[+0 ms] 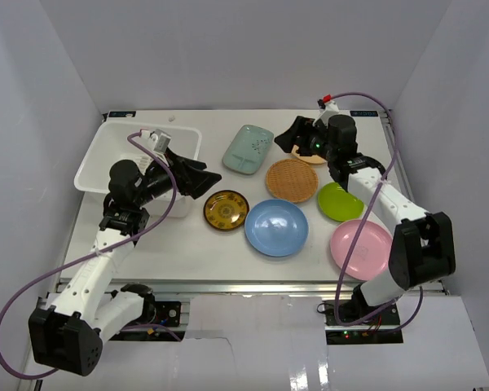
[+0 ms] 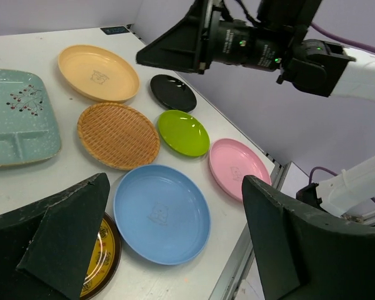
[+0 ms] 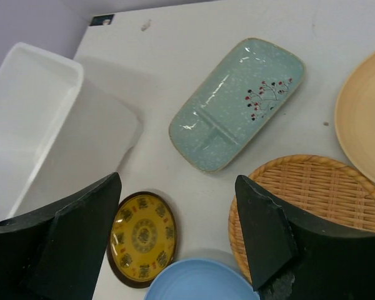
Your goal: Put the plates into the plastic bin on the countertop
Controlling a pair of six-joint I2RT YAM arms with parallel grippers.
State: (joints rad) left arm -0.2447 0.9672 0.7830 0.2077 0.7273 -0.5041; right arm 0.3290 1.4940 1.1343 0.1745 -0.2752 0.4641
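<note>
OK, top view: white rectangular plastic bin (image 1: 94, 159) sits far-left on white countertop (image 1: 187, 244). Left gripper (image 1: 200, 175) has jaws spread wide w/ nothing held, just beside bin's right end. Right gripper (image 1: 289, 137) is also spread, nothing held, over peach round plate (image 1: 314, 157). Pale green rounded-rect plate (image 1: 248, 149), tan woven-look round plate (image 1: 292, 180), brown-gold patterned round plate (image 1: 226, 209), blue round plate (image 1: 276, 227), lime green round plate (image 1: 340, 201) and pink round plate (image 1: 361, 248) lie flat on countertop, outside bin.

Left wrist: black round plate (image 2: 173, 92) lies btwn peach and lime ones. Blue one shows btwn the open fingers.

Right wrist: bin at left, pale green plate centre, brown-gold one beside left finger.
</note>
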